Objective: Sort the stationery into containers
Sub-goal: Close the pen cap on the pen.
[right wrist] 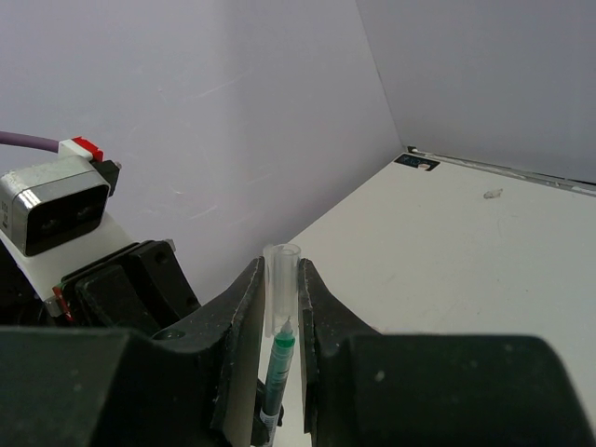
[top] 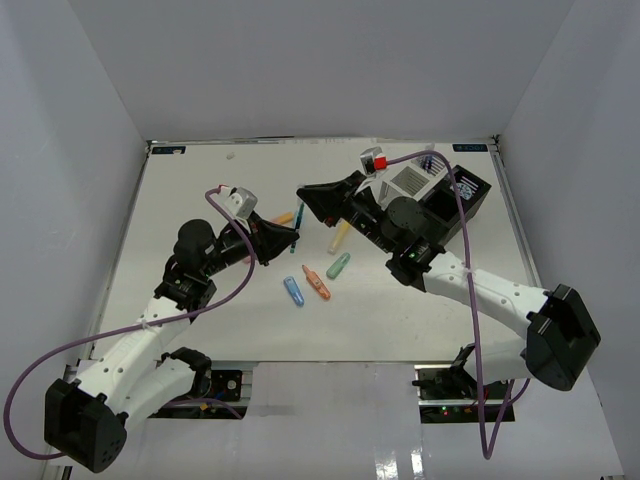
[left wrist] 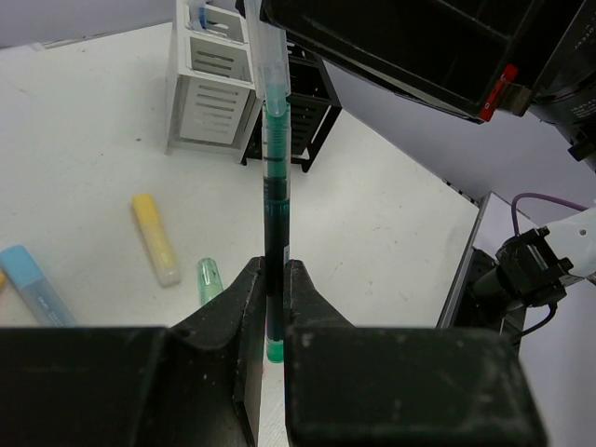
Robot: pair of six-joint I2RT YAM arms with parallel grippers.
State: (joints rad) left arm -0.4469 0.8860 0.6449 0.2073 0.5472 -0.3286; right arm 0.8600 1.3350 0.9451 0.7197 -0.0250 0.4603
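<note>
My left gripper (top: 293, 237) is shut on the lower barrel of a thin dark green pen (left wrist: 276, 214) and holds it above the table. My right gripper (top: 302, 192) is shut on the pen's clear cap (right wrist: 280, 284). The pen's green tip (right wrist: 282, 352) sits just inside the cap's open end. Pastel markers lie on the table: yellow (top: 340, 236), green (top: 338, 265), orange (top: 316, 283) and blue (top: 293, 291). The white container (top: 410, 182) and the black container (top: 462, 195) stand at the back right. No tape-like roll is in view.
The white walls of the enclosure close in the table at the back and on both sides. Another orange marker (top: 283, 217) lies partly hidden behind my left gripper. Purple cables loop over both arms.
</note>
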